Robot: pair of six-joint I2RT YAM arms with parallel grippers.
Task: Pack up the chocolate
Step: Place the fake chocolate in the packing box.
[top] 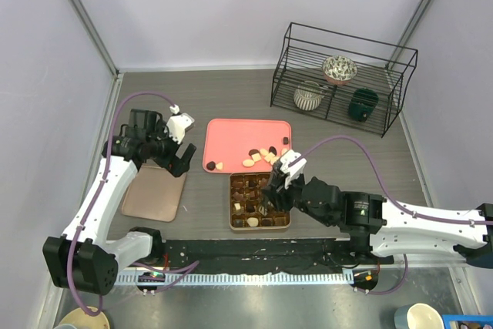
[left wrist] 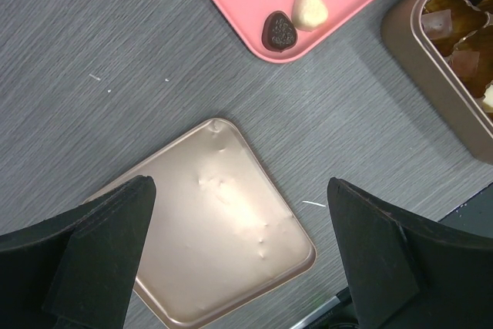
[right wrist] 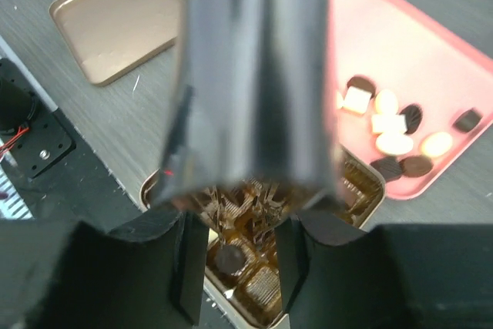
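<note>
Several chocolates [top: 263,156] lie on the pink tray [top: 239,132], with two more at its near left corner [top: 213,166]. The gold-brown gridded box [top: 286,225] holds several pieces. My right gripper [top: 267,204] is over the box's right side. In the right wrist view it [right wrist: 239,244] is part shut, and a round dark chocolate [right wrist: 229,258] sits in a cell between its fingers [right wrist: 181,267]. My left gripper [left wrist: 239,267] is wide open and empty above the gold lid [left wrist: 223,244]. A dark chocolate [left wrist: 280,31] and a cream one [left wrist: 310,8] show on the tray corner.
The gold lid [top: 154,190] lies flat to the left of the box. A black wire rack [top: 339,75] with bowls and a mug stands at the back right. Walls close in the table on the left, right and back.
</note>
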